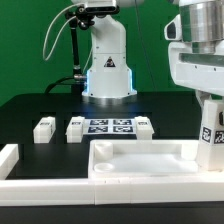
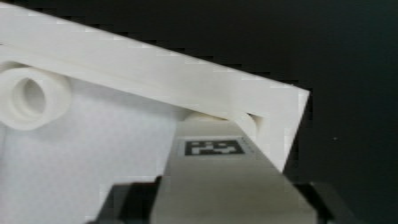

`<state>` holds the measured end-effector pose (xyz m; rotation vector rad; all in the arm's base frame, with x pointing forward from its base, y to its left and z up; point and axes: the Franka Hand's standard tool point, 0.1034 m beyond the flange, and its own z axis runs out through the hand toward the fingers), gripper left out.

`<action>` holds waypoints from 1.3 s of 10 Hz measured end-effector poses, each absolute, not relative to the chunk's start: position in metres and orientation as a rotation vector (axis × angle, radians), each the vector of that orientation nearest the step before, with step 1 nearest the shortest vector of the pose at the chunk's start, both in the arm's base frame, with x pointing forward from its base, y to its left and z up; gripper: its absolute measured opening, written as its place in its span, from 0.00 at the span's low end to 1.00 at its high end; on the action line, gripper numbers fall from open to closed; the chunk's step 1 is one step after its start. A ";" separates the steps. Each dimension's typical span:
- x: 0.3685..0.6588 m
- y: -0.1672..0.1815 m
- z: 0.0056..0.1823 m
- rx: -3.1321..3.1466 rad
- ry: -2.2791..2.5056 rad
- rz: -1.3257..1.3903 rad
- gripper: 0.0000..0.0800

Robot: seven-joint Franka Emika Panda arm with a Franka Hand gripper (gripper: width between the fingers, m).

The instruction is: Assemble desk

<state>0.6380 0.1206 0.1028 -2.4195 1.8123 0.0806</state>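
The white desk top (image 1: pixel 140 160), a wide tray with a raised rim, lies at the front of the black table. My gripper (image 1: pixel 208 112) is at the exterior view's right, shut on a white block leg (image 1: pixel 210 135) with black-and-white tags, held upright over the top's right end. In the wrist view the leg (image 2: pixel 222 175) runs between my fingers (image 2: pixel 134 203) down to a corner of the desk top (image 2: pixel 160 75), inside the rim. A round socket (image 2: pixel 27 95) shows in the top farther along. Three more legs (image 1: pixel 43 128) (image 1: pixel 75 129) (image 1: pixel 145 127) lie on the table behind the top.
The marker board (image 1: pixel 110 126) lies flat between the loose legs. White border rails run along the exterior view's left (image 1: pixel 8 157) and front (image 1: pixel 50 190). The robot's base (image 1: pixel 108 70) stands at the back.
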 end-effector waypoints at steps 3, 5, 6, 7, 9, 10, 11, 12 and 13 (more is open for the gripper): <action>0.642 0.119 0.107 -2.776 1.149 -0.005 0.74; 0.642 0.117 0.106 -2.848 0.956 -0.019 0.80; 0.642 0.116 0.106 -2.874 0.879 -0.024 0.80; 0.642 0.116 0.106 -2.913 0.746 -0.034 0.81; 0.642 0.111 0.104 -3.014 0.272 -0.080 0.81; 0.641 0.105 0.100 -3.033 -0.046 -0.092 0.81; 0.638 0.105 0.097 -3.041 -0.154 -0.084 0.81; 0.639 0.105 0.097 -3.041 -0.148 -0.086 0.81; 0.639 0.104 0.097 -3.041 -0.141 -0.085 0.66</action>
